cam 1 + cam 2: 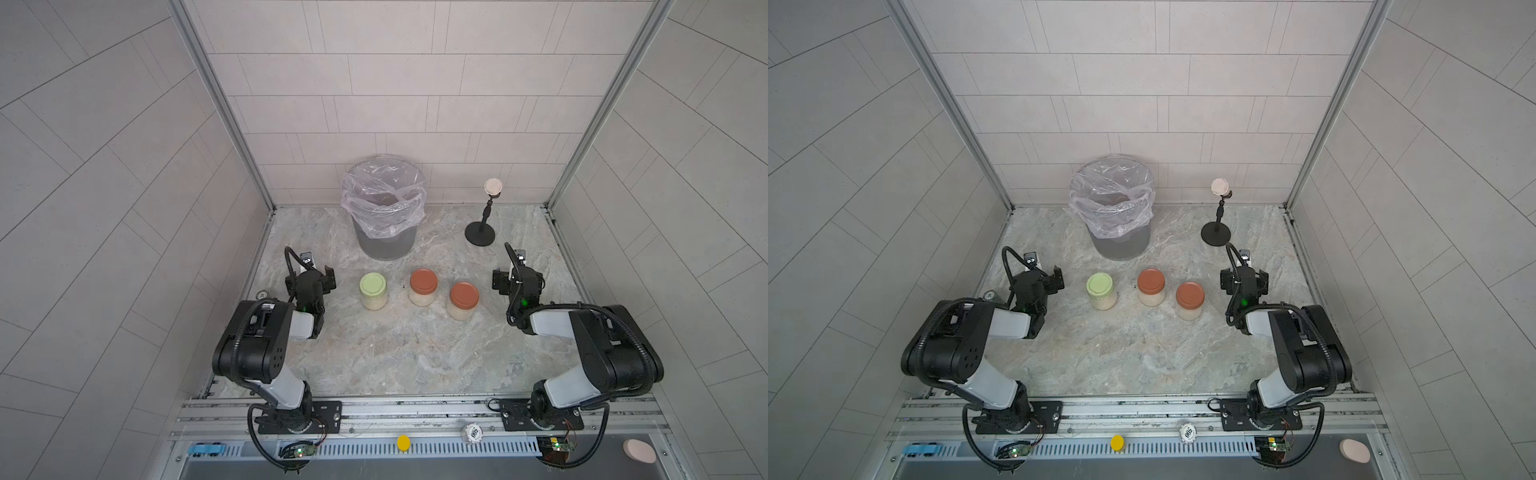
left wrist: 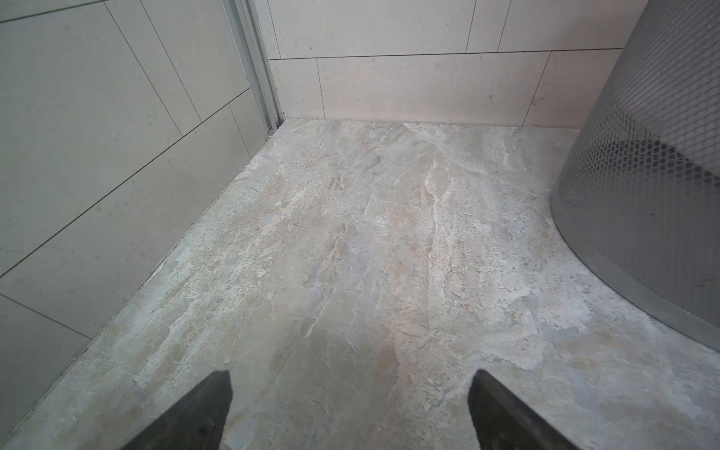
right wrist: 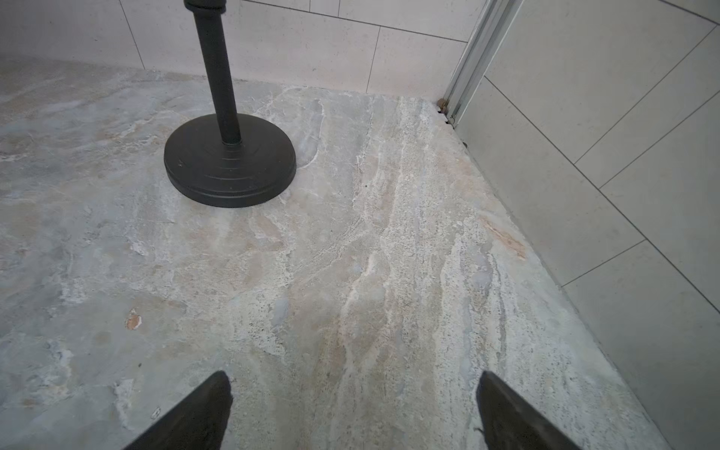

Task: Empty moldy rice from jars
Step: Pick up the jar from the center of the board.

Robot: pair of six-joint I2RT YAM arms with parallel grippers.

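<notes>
Flanking lidded jars [image 1: 423, 282] of moldy rice [image 1: 419, 299], left fingers [image 2: 195, 417] and right fingers [image 3: 195, 417] gape empty; slick glass could slip.

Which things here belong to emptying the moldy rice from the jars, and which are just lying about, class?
Belongs to the job: green-lidded jar; centre red-lidded jar; red-lidded jar by the right arm; moldy rice; lined bin.
Lying about: black stand; yellow cap; blue toy car; pink oval object.

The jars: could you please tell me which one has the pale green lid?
The green-lidded jar, at the row's end beside the left arm; the middle jar and the far-end jar have rust-red lids.
</notes>
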